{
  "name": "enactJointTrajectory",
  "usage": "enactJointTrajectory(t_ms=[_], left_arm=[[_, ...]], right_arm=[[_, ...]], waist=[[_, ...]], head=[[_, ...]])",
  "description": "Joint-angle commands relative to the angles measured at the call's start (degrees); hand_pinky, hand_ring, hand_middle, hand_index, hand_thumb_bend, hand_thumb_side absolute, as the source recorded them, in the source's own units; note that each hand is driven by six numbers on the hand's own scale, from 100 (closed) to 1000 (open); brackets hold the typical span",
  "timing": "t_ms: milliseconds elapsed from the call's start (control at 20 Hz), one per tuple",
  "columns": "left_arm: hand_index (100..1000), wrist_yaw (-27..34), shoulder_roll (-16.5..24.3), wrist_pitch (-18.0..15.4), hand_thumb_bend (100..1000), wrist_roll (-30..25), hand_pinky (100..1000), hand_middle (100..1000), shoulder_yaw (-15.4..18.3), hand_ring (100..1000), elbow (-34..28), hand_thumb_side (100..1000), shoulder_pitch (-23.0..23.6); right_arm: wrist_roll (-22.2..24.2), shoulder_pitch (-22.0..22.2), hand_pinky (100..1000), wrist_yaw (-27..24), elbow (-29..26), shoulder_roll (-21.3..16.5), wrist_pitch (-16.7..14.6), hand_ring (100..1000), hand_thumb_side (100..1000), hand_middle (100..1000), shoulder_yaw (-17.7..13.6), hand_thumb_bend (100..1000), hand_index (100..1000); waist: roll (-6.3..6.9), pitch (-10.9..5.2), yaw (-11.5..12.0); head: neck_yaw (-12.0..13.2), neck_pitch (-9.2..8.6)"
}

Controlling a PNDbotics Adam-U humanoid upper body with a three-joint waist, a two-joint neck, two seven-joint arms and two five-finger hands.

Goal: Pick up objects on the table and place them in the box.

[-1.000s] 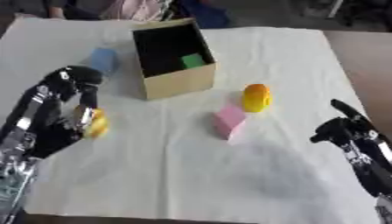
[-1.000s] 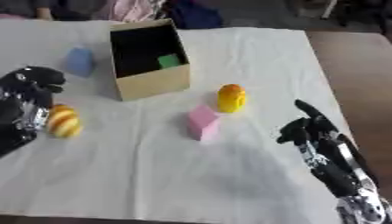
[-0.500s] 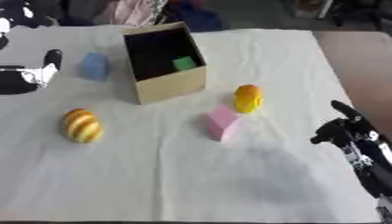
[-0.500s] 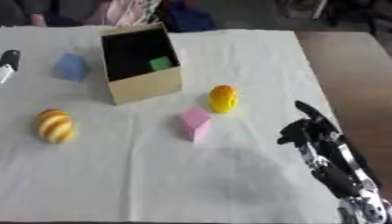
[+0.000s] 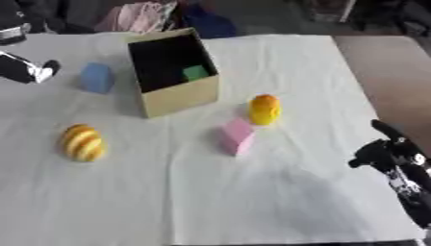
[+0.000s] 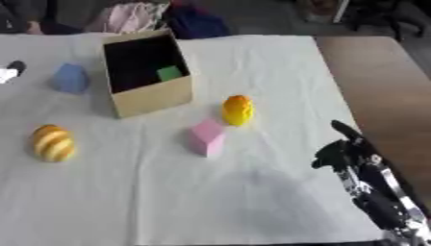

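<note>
A: What's the biggest thing here?

B: The table, under a white cloth that covers nearly all of it, with bare brown wood showing along the right side. Next is the box, a tan cardboard one with a dark inside. It stands on the far half of the cloth, left of the middle, its open top tipped toward the camera.

A: Anything in it?

B: A green block sits inside, toward the front right.

A: And the arms?

B: The right hand comes in from the lower right corner and hovers over the cloth's right edge. Its fingers are curled inward with nothing between them. The left hand only shows at the far left edge, a black and white tip near the blue block; I cannot tell how its fingers are set.

A: What lies loose on the cloth?

B: A yellow, orange-striped ball, egg-shaped, at the left, near and in front of the box. A pink block in the middle, in front of the box's right corner. Just beside it, up and to the right, an orange fruit; I cannot tell whether they touch. A blue block lies left of the box, close to it but apart.
</note>
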Motion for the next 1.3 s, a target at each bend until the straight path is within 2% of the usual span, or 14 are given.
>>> enactJointTrajectory(t_ms=[50,200,400,750,1300], left_arm=[[990,-4.5,-1.1,-2.1,171,4.4,893,875,1.6,891,6.8,328,-2.8],[988,-5.4,-2.1,-4.5,156,6.9,896,878,1.5,895,9.5,312,-3.6],[990,-5.8,-2.8,-6.1,160,5.9,898,882,1.2,899,10.8,318,-3.6],[987,-5.2,-3.3,-6.7,152,4.8,896,880,1.2,896,11.5,318,-3.2],[1000,-6.9,-3.8,-7.3,253,2.4,893,903,0.6,894,11.7,355,-2.4]], right_arm=[[0.3,-0.6,658,-0.9,-0.8,-1.2,-0.4,574,546,576,0.1,100,967],[0.4,-0.7,658,-1.3,-0.7,-1.3,-0.4,574,548,576,0.1,100,967],[0.5,-0.8,658,-1.5,-0.8,-1.3,-0.4,574,552,576,0.2,100,968],[0.6,-1.0,658,-1.7,-0.8,-1.2,-0.4,573,561,573,0.2,100,967],[0.6,-1.5,658,-1.7,-1.0,-1.0,-0.3,573,579,570,0.3,100,965]], waist=[[0.28,-0.05,-0.6],[0.17,0.30,-1.2],[0.05,0.63,-1.7],[0.05,1.24,-2.5],[0.46,2.40,-3.5]], head=[[0.7,-1.18],[1.0,-1.49],[1.6,-1.90],[2.2,-2.57],[2.3,-3.10]])
